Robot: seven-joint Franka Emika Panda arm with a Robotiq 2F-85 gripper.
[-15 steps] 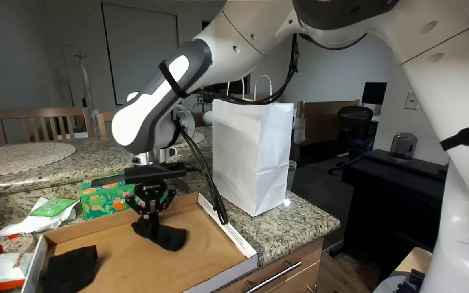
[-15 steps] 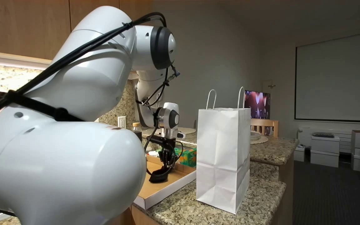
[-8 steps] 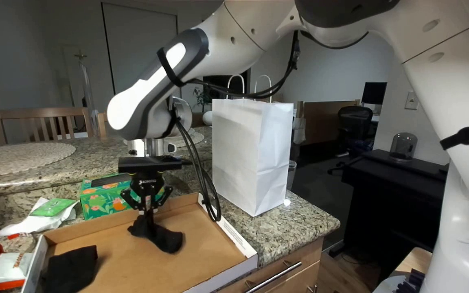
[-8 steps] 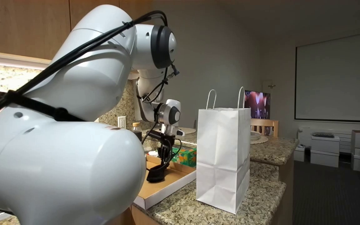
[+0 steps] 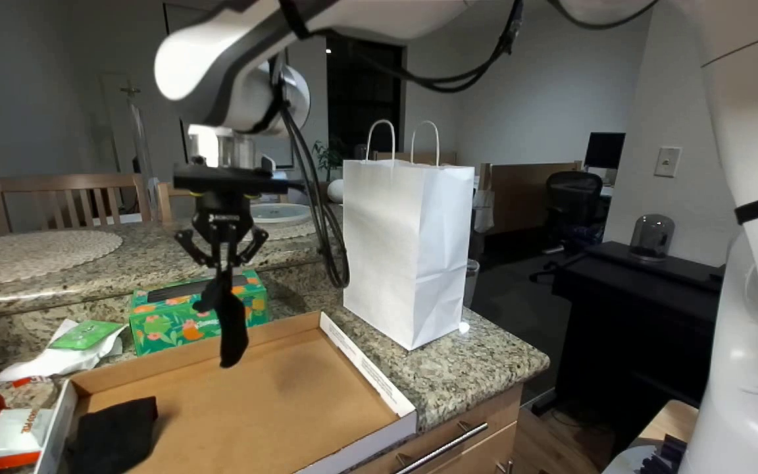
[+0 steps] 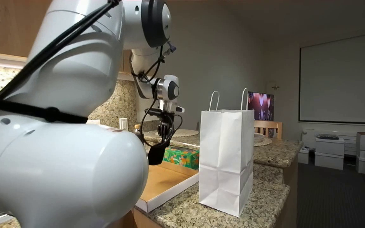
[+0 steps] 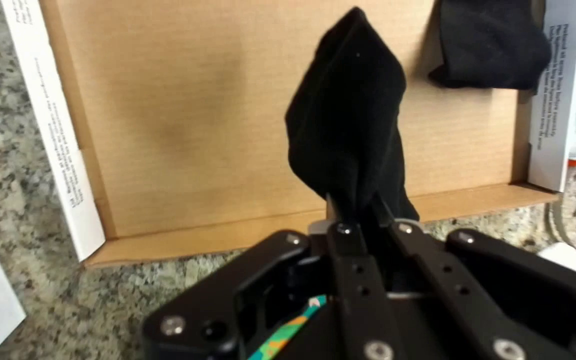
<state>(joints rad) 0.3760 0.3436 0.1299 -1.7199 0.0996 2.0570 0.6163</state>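
Observation:
My gripper (image 5: 224, 275) points down and is shut on a black cloth, perhaps a sock (image 5: 233, 329). The cloth hangs limp from the fingertips, above the back part of a shallow cardboard tray (image 5: 306, 401). In the wrist view the gripper (image 7: 355, 207) pinches one end of this cloth (image 7: 345, 110), bunching it into folds between the fingers. A second black cloth (image 5: 116, 431) lies folded in the tray near its near-left corner, and at the upper right of the wrist view (image 7: 490, 45). An exterior view also shows the held cloth (image 6: 156, 155) off the tray floor.
A green patterned tissue box (image 5: 175, 326) stands behind the tray, close to the hanging cloth. The tall white paper bag (image 5: 405, 257) with upright handles is beside the tray on the granite counter (image 5: 445, 375). Past the tray's opposite side lies a red and white snack packet (image 5: 10, 434).
The gripper has risen well above the tray, carrying the black cloth up with it. A second ago that cloth rested on the tray floor in the gripper's grasp. The other cloth stays put.

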